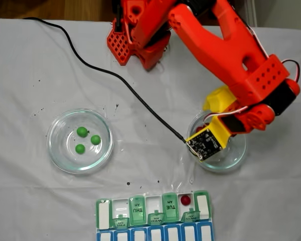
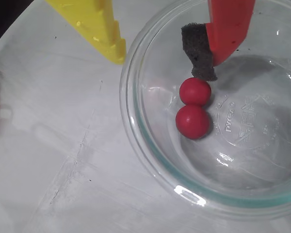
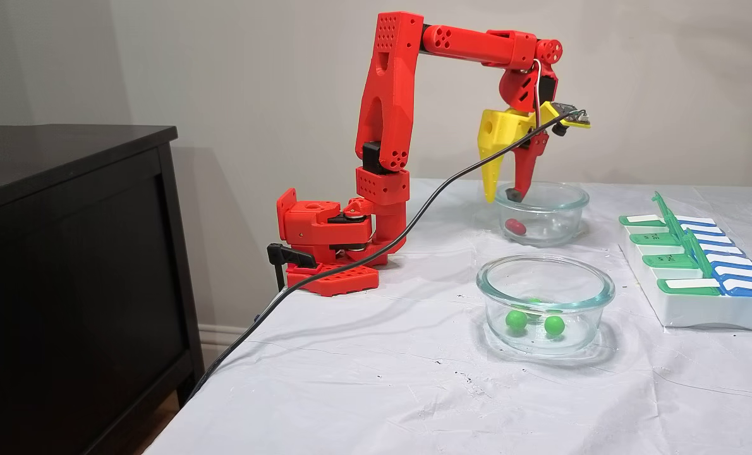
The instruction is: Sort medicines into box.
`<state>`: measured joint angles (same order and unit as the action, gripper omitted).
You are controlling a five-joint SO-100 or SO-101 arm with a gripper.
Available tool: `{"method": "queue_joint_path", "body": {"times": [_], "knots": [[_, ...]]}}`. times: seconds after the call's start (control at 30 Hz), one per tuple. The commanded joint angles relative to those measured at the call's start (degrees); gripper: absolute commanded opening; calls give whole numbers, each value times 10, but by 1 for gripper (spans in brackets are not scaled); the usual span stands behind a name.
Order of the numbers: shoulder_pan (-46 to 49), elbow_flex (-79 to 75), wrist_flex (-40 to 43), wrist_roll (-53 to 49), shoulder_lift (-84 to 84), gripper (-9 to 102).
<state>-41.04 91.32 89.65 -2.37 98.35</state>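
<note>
Medicines sit in 3 places. In the wrist view, 2 red balls [image 2: 194,107] lie touching each other inside a clear glass dish [image 2: 136,126]. In a fixed view from above, 3 green balls [image 1: 85,139] rest in a second glass dish [image 1: 57,150] on the left, and 1 red ball [image 1: 185,200] lies in an uncovered compartment of the box [image 1: 104,213], next to the green lid marked TUE. The box sits at the bottom edge of that view, with a blue-lidded row along its lower side.

The gripper [image 2: 167,60] hangs released over the right-hand dish, grasping nothing. In the wrist view its yellow finger [image 2: 104,31] is outside the dish rim, while the red finger [image 2: 230,29], tipped with a dark foam pad [image 2: 199,51], reaches inside, the pad just above the upper red ball. A black cable [image 1: 115,78] runs across the white tabletop [image 1: 30,191] to the camera board at the wrist.
</note>
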Motion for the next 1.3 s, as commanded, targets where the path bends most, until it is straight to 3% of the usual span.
{"method": "queue_joint_path", "body": {"times": [0.0,0.63,1.27], "knots": [[10,-14,-11,2,16,23],[47,-172,55,-43,-16,23],[6,-83,-41,-4,-52,23]]}}
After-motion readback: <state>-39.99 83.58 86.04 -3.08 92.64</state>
